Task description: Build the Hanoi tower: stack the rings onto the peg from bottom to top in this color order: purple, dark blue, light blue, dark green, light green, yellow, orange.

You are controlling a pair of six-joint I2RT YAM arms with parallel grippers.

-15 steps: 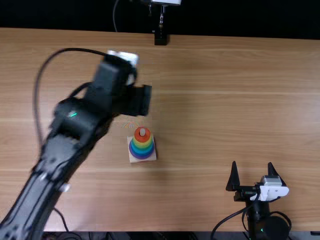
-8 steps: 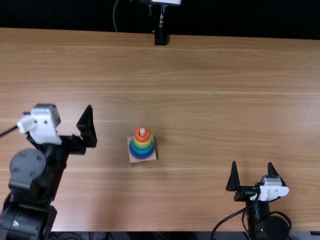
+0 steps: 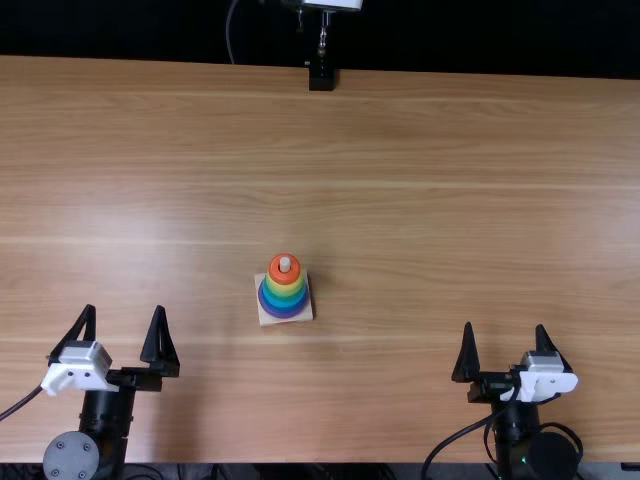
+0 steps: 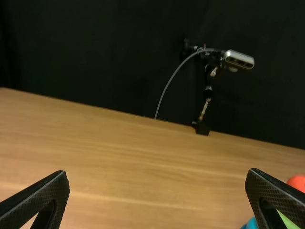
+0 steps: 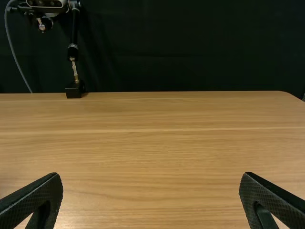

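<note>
In the top view my left gripper [image 3: 122,338] stands open over the table's near left part, left of the tower and nearer the front edge. My right gripper [image 3: 507,352] is open at the near right. Between them, farther back, a square pale base [image 3: 268,319] carries stacked rings, the purple ring [image 3: 285,313] lowest, blue and green ones above, then the yellow ring [image 3: 286,290] and the orange ring [image 3: 284,275] around the peg [image 3: 285,264]. In the left wrist view, the left gripper [image 4: 158,198] has the orange ring [image 4: 298,182] beyond one finger. The right gripper [image 5: 150,198] holds nothing.
The wooden table [image 3: 450,200] spans the view. At its far edge stands a camera mount [image 3: 321,75] with a cable. A dark cloth [image 5: 190,47] hangs behind the table. Cables lie beside both arms.
The left arm has swung back from above the area behind the tower to the near left, and its open gripper now points away from the front edge. The right arm and the tower have kept still.
</note>
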